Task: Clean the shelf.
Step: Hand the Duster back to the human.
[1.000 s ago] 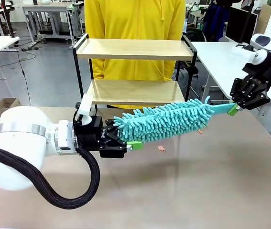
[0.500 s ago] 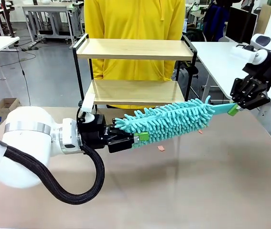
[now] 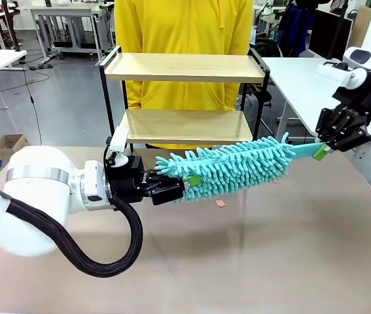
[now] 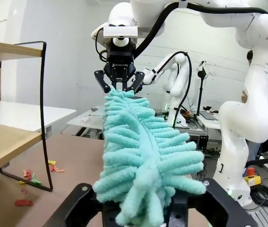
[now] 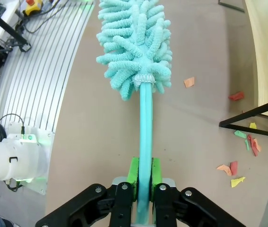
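A teal fluffy duster [image 3: 231, 167] hangs level over the table in front of the shelf [image 3: 185, 67], a two-tier rack of light wood in a black frame. My right gripper [image 3: 319, 152] is shut on the duster's flat handle [image 5: 145, 142]; its green pads [image 5: 134, 172] pinch it. My left gripper [image 3: 192, 183] is closed into the fluff at the opposite tip. In the left wrist view the duster [image 4: 138, 142] runs from my own fingers to the right gripper [image 4: 120, 86]; the fluff hides my fingertips. The shelf's lower board [image 4: 1, 146] lies to the left there.
A person in a yellow top [image 3: 185, 26] stands behind the shelf. Small coloured paper scraps lie on the brown tabletop [image 3: 220, 203], with several near the shelf's foot [image 5: 233, 168] [image 4: 27, 175]. White tables stand to both sides.
My left gripper moved right and slightly up, from under the duster's tip into the fluff, which now sits between its fingers. The right gripper and the handle stayed put.
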You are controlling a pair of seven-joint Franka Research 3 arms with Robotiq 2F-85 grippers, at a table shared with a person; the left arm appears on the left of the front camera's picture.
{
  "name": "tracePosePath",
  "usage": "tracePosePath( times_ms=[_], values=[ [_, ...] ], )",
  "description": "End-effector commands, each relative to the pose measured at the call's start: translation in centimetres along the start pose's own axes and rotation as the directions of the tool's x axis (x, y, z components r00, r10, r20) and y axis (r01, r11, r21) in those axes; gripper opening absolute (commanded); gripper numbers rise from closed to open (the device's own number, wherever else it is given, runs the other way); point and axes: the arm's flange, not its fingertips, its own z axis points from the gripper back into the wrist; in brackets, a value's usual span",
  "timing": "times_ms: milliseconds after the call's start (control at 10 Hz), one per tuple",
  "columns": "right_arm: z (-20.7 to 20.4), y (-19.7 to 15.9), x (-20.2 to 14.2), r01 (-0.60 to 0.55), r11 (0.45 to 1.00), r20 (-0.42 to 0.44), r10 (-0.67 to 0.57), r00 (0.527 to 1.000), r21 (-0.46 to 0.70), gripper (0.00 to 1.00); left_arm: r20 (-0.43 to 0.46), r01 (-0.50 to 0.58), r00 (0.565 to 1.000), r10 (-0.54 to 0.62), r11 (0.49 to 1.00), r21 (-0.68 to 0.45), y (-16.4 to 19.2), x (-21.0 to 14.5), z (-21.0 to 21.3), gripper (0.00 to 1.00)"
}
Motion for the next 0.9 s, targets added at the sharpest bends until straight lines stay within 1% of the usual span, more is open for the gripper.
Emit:
tracePosePath(
  times_ms=[0,100,200,300,400,500,600,800],
  values=[
    [0.3,-0.1,0.4,0.006,1.000,0.008,-0.006,1.000,-0.026,0.13,0.015,-0.006,1.000,0.006,1.000,-0.025,-0.3,0.3,-0.2,0.00],
    [0.3,-0.1,0.4,0.006,1.000,0.008,-0.006,1.000,-0.026,0.13,0.035,-0.019,0.999,0.020,1.000,-0.012,0.0,0.4,0.2,0.00],
    [0.3,-0.1,0.4,0.006,1.000,0.008,-0.006,1.000,-0.026,0.13,0.045,-0.061,0.997,0.062,0.998,-0.029,0.5,0.4,0.5,0.00],
    [0.3,-0.1,0.4,0.006,1.000,0.008,-0.006,1.000,-0.026,0.13,0.003,-0.001,1.000,0.001,1.000,0.008,0.2,0.1,0.3,0.00],
    [-0.1,0.0,0.2,-0.004,1.000,0.000,0.004,1.000,0.002,0.71,0.003,-0.001,1.000,0.001,1.000,0.008,0.2,0.1,0.3,0.00],
    [0.7,0.4,0.4,-0.001,1.000,0.005,0.002,1.000,-0.009,0.72,0.003,-0.001,1.000,0.001,1.000,0.008,0.2,0.1,0.3,0.00],
    [1.8,1.0,0.7,0.010,1.000,0.049,-0.010,0.999,-0.004,1.00,0.003,-0.001,1.000,0.001,1.000,0.008,0.2,0.1,0.3,0.00],
    [3.8,1.8,0.7,0.027,1.000,0.130,-0.027,0.991,-0.001,1.00,0.003,-0.001,1.000,0.001,1.000,0.008,0.2,0.1,0.3,0.00]
  ],
)
